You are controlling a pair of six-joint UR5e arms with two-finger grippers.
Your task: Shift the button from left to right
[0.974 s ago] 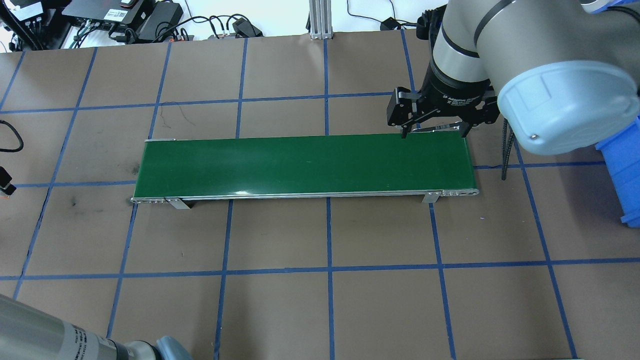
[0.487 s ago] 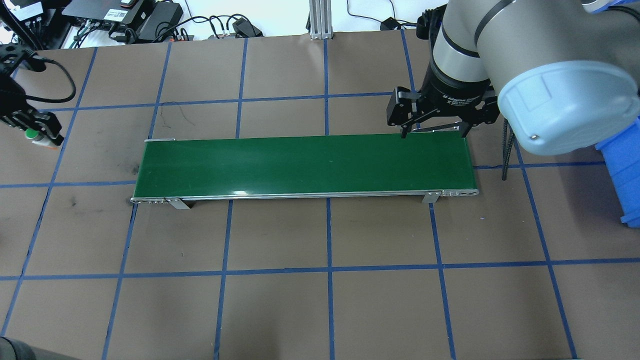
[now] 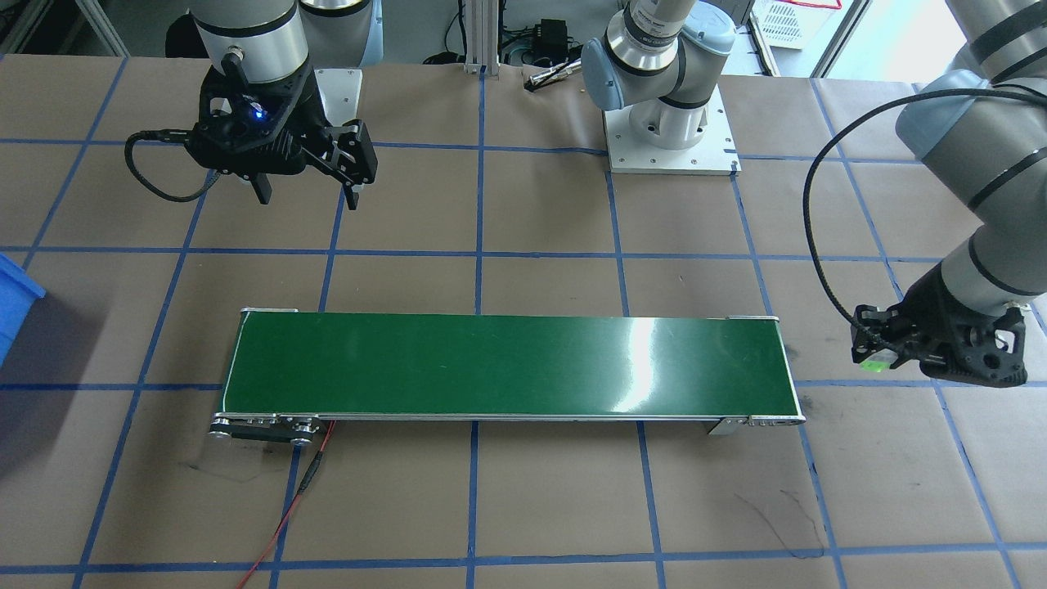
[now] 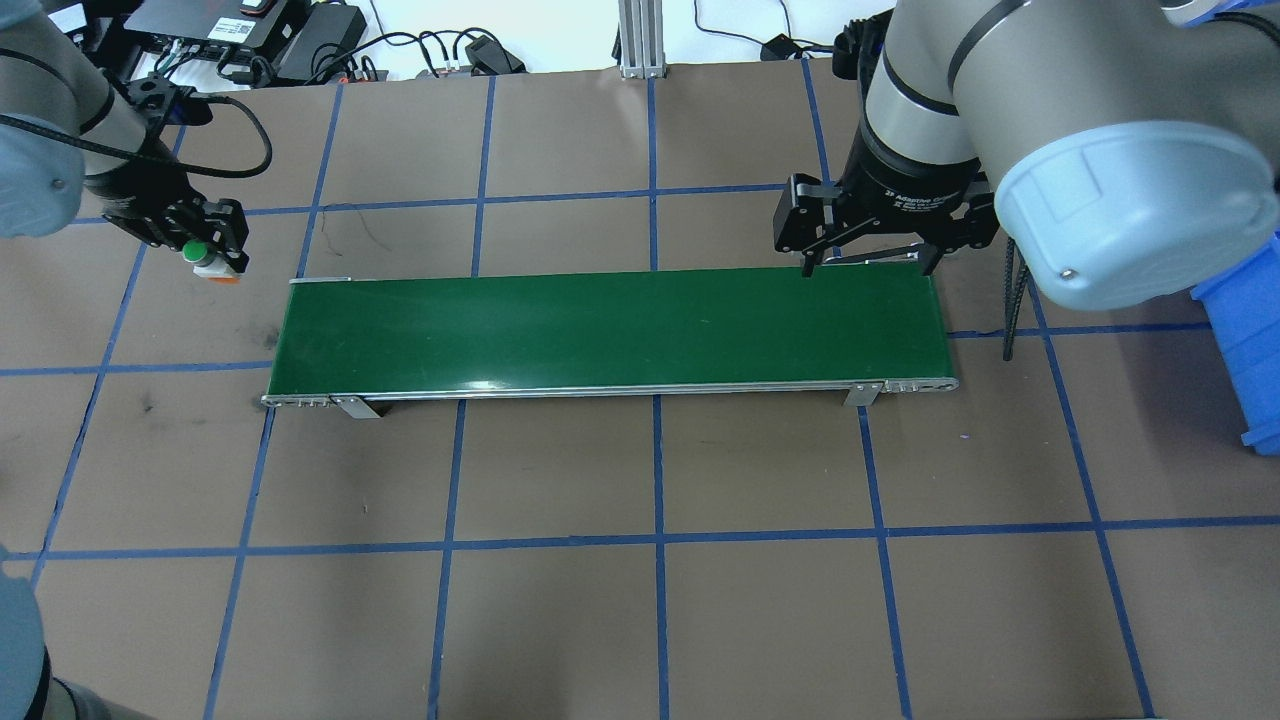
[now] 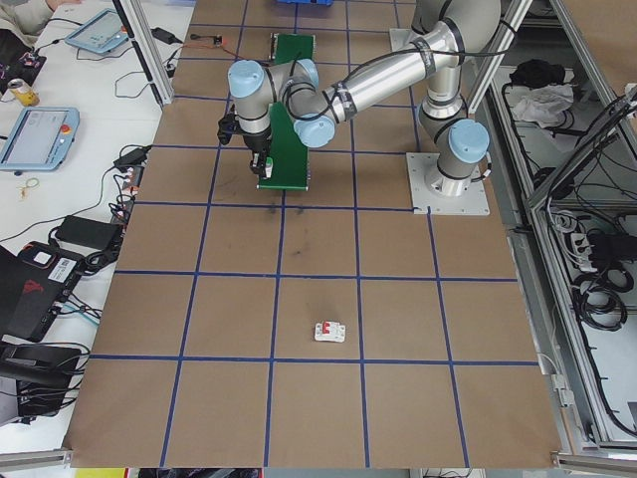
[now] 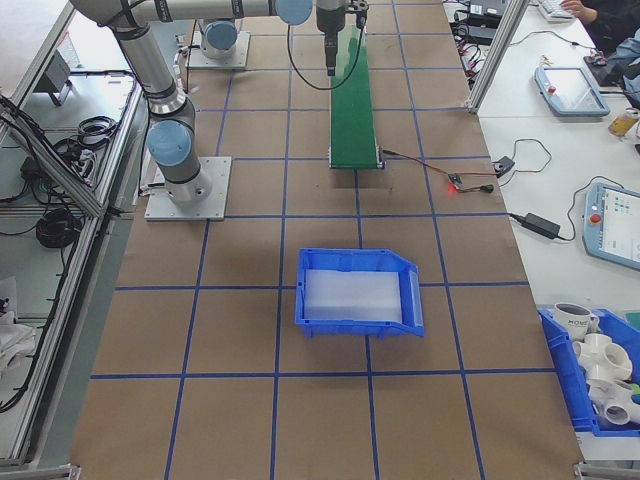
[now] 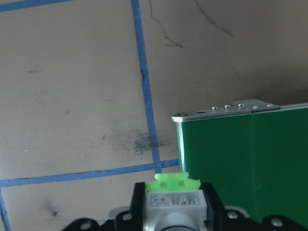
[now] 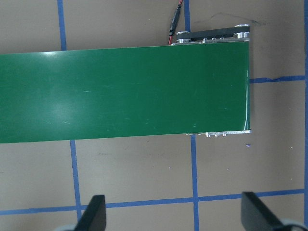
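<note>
- Table (image 4: pixel 700 620) first: brown surface w/ blue tape grid, everything sits on it.
- Conveyor (image 4: pixel 610 330) next, long green belt running left-right across the middle, nothing riding on it; red wire (image 3: pixel 286 515) trails off its end in the front-facing view.
- Blue bin (image 6: pixel 358 292) on the table beyond the conveyor's right end, well apart from it; wide open-top tray, pale inside.
- Right gripper (image 4: pixel 868 265) hangs just past the belt's far edge near the right end, fingers (image 8: pixel 94 216) spread wide apart, nothing between them; right wrist cam looks straight down on the belt's end.
- Left gripper (image 4: pixel 205 250) off the conveyor's left end, near its far corner, above bare table; it's clamped on the button (image 4: pixel 197 250), pads tight on both sides.
- Button up in the air in that grip: round green cap showing in the overhead view, white/silver body below it, light-green base (image 7: pixel 172 183) poking fwd in the left wrist cam, w/ the belt's corner just ahead & to the right.
- Circuit breaker (image 5: pixel 329 333), small white box w/ red bit, lies alone on the table far out on the left side, well apart from the conveyor.
</note>
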